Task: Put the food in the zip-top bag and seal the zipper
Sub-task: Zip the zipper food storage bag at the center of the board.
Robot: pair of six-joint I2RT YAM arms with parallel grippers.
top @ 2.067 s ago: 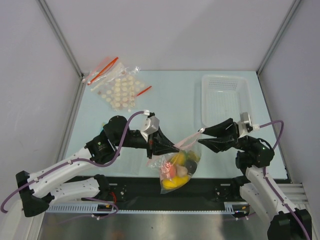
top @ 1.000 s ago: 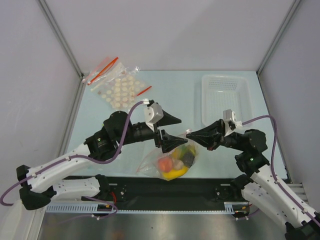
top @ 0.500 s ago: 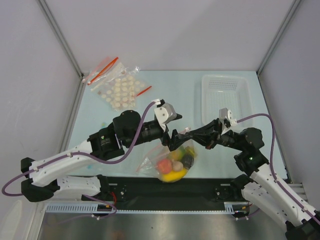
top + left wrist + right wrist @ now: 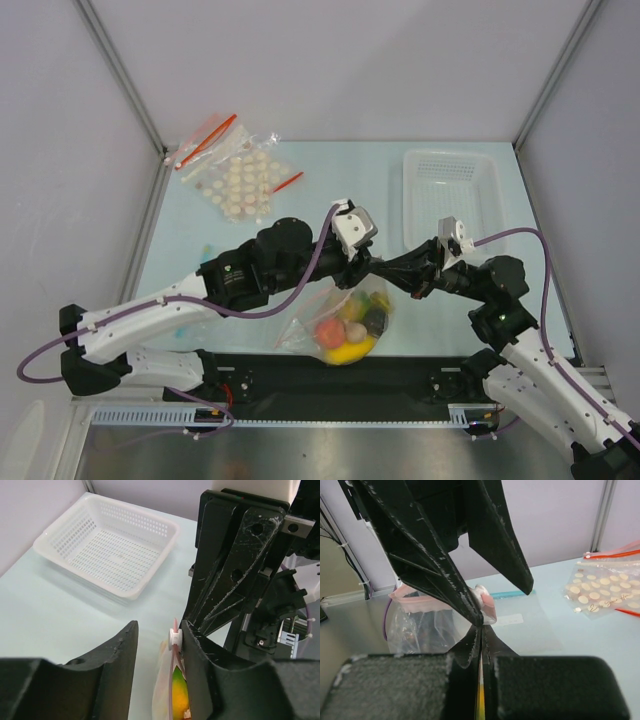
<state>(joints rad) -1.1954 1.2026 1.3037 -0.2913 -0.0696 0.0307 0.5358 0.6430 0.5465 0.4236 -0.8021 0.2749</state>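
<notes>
Right fingers (image 4: 540,690) pinch the zipper (image 4: 415,601) (left fingers (image 4: 115,652) apart).

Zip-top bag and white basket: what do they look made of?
The zip-top bag: thin clear plastic film, glossy; it crinkles and the toy fruit shows through. The white basket: probably rigid moulded plastic, slightly translucent, dull sheen; regular perforated grid across floor and walls.

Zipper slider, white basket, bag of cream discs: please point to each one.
zipper slider (image 4: 174,638): left wrist view, its white knob.
white basket (image 4: 112,560): left wrist view, its bare perforated floor.
bag of cream discs (image 4: 238,183): top external view, among the disc rows.
</notes>
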